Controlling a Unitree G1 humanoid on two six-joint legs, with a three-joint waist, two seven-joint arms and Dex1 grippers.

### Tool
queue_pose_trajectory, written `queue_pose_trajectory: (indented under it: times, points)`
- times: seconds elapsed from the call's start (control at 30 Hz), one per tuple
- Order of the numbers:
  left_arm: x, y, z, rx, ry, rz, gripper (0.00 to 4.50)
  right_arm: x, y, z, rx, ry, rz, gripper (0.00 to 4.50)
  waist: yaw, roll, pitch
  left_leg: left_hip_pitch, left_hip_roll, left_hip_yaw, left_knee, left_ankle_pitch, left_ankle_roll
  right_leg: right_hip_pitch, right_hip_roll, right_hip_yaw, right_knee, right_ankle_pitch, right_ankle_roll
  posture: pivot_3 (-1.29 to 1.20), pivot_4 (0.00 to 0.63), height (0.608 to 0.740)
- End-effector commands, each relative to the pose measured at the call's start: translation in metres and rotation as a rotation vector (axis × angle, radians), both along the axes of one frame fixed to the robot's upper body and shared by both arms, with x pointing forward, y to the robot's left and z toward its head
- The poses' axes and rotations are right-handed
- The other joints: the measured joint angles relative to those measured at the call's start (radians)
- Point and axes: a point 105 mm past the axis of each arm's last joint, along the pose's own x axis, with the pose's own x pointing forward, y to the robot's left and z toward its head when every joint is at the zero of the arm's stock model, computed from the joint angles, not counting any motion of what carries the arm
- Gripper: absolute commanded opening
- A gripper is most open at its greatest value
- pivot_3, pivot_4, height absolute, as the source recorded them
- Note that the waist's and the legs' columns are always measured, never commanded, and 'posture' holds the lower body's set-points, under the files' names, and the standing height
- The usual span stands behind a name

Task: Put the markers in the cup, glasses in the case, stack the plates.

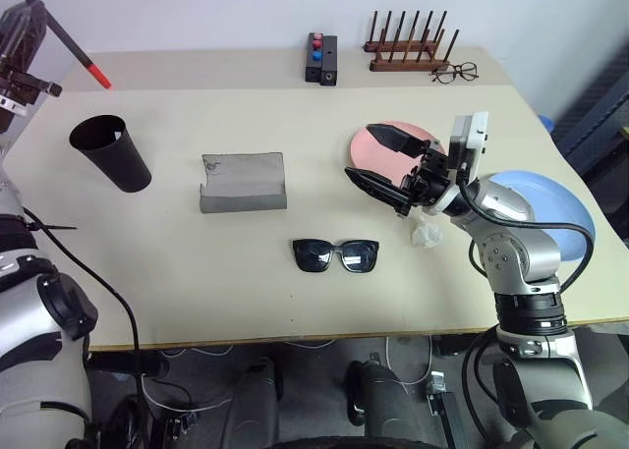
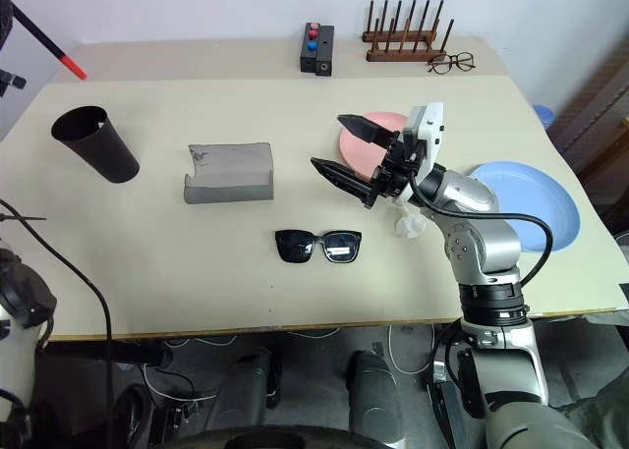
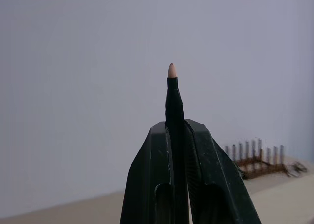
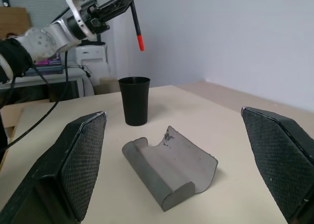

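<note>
Markers first: left pincer [image 4: 115,8] pinches the slim red-tipped black marker [image 1: 69,41] above the black tapered plastic cup [image 1: 110,151], right pincer [image 1: 385,166] spread, sunglasses and plates untouched.

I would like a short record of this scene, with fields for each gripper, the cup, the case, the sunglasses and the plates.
left gripper: raised above the table, jaws shut on a slim dark marker with a red end
right gripper: jaws open, empty
black tapered plastic cup: upright
grey felt case: flap open
black thick-framed sunglasses: on table, outside case
salmon pink round plate, light blue round plate: apart, unstacked
</note>
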Motion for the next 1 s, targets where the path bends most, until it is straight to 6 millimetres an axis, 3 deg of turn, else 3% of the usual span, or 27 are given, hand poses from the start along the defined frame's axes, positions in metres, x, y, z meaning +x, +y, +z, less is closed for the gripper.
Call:
queue_pose_trajectory:
  times: [0.03, 0.1, 0.33, 0.77, 0.87, 1.0]
  points:
    - [-0.003, 0.014, 0.003, 0.065, -0.037, 0.142, 0.03, -0.007, -0.005, 0.013, 0.009, -0.055, -0.015, 4.5, -0.002, 0.0, 0.0, 0.0, 0.0, 0.0, 0.0, 0.0, 0.0, 0.0, 0.0, 0.0, 0.0, 0.0, 0.0, 0.0, 0.15, 0.74]
    - [-0.003, 0.024, -0.007, 0.075, -0.021, 0.22, 0.03, -0.008, -0.007, 0.013, 0.004, -0.052, -0.024, 4.5, -0.003, 0.0, 0.0, 0.0, 0.0, 0.0, 0.0, 0.0, 0.0, 0.0, 0.0, 0.0, 0.0, 0.0, 0.0, 0.0, 0.15, 0.74]
    - [0.003, 0.037, -0.034, -0.012, 0.053, 0.244, 0.03, -0.009, -0.007, 0.012, -0.007, -0.049, -0.029, 4.5, -0.002, 0.0, 0.0, 0.0, 0.0, 0.0, 0.0, 0.0, 0.0, 0.0, 0.0, 0.0, 0.0, 0.0, 0.0, 0.0, 0.15, 0.74]
    - [0.011, 0.047, -0.063, -0.154, 0.187, 0.228, 0.03, -0.01, -0.004, 0.011, -0.028, -0.046, -0.019, 4.5, -0.003, 0.0, 0.0, 0.0, 0.0, 0.0, 0.0, 0.0, 0.0, 0.0, 0.0, 0.0, 0.0, 0.0, 0.0, 0.0, 0.15, 0.74]
    - [0.008, 0.053, -0.067, -0.144, 0.2, 0.27, 1.22, -0.01, -0.004, 0.013, -0.027, -0.051, -0.024, 4.5, -0.003, 0.0, 0.0, 0.0, 0.0, 0.0, 0.0, 0.0, 0.0, 0.0, 0.0, 0.0, 0.0, 0.0, 0.0, 0.0, 0.15, 0.74]
    - [0.007, 0.054, -0.066, -0.138, 0.196, 0.28, 3.26, -0.011, -0.005, 0.012, -0.029, -0.05, -0.024, 4.5, -0.002, 0.0, 0.0, 0.0, 0.0, 0.0, 0.0, 0.0, 0.0, 0.0, 0.0, 0.0, 0.0, 0.0, 0.0, 0.0, 0.15, 0.74]
